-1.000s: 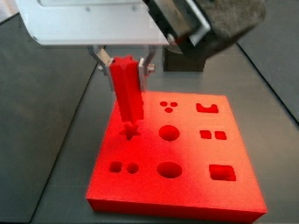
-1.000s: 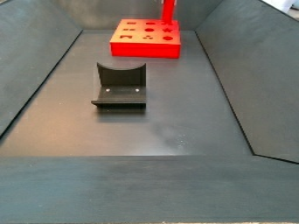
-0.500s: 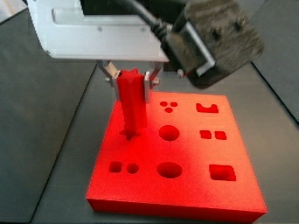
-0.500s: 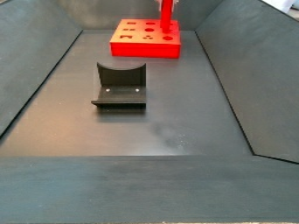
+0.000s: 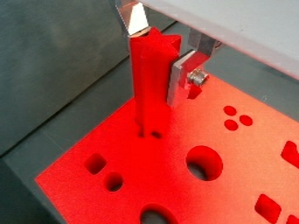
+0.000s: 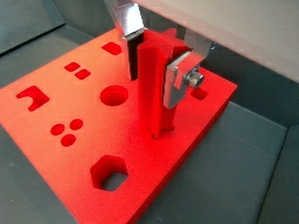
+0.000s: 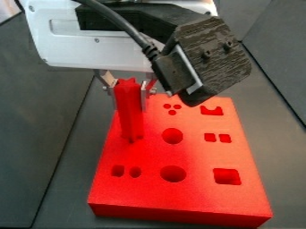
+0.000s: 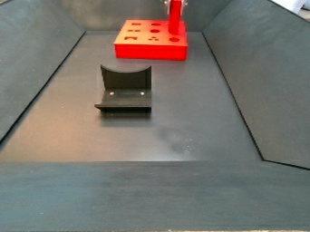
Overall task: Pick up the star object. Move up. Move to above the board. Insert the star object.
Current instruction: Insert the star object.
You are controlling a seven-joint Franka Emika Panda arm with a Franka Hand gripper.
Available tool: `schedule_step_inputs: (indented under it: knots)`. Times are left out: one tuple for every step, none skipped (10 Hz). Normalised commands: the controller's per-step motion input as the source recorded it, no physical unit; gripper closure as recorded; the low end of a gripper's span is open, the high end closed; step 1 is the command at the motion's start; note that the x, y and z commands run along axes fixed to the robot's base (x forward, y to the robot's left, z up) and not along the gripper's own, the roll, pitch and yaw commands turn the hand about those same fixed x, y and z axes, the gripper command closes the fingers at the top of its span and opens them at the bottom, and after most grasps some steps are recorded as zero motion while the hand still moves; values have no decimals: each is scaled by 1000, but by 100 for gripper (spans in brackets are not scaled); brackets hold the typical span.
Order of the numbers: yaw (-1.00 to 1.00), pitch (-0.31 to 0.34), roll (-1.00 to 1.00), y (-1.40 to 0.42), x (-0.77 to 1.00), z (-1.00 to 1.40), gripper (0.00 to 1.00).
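Red star object [image 5: 149, 87] upright, lower end in board [image 5: 176, 188] | gripper [image 5: 162, 48] jaws clamped on it

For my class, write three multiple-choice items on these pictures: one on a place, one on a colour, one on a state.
1. Where is the star object's lower end?
A. On the grey floor
B. In a hole of the board
C. On the fixture

2. What colour is the board?
A. Bright red
B. Blue
C. Dark grey

3. How is the end effector?
A. Open, away from everything
B. Shut on the fixture
C. Shut on the star object

Answers:
1 B: both wrist views show the bar standing upright in the board.
2 A: red in every view.
3 C: the silver fingers press on the bar's sides.
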Motion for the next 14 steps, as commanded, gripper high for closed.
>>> schedule_step_inputs:
  knots:
    - [-109, -84, 117, -163, -237, -311, 100]
    - [-49, 0, 11, 0, -117, 0, 100]
    - [-46, 0, 1, 0, -189, 0, 100]
    - [-46, 0, 46, 0, -251, -91, 100]
    - [-111, -23, 29, -26, 0, -254, 100]
    - [-343, -106, 7, -89, 60, -334, 100]
    - [-651, -151, 17, -100, 183, -426, 100]
    - [-731, -177, 23, -83, 137, -420, 100]
    - [-277, -36, 27, 0, -40, -120, 100]
    - [0, 0, 94, 0, 0, -177, 100]
    - [0, -37, 310, -91, -46, -754, 100]
    - [0, -43, 300, -106, -17, -771, 100]
    - [0, -16, 136, 0, -63, -386, 100]
    - [0, -33, 0, 0, -3, 0, 100]
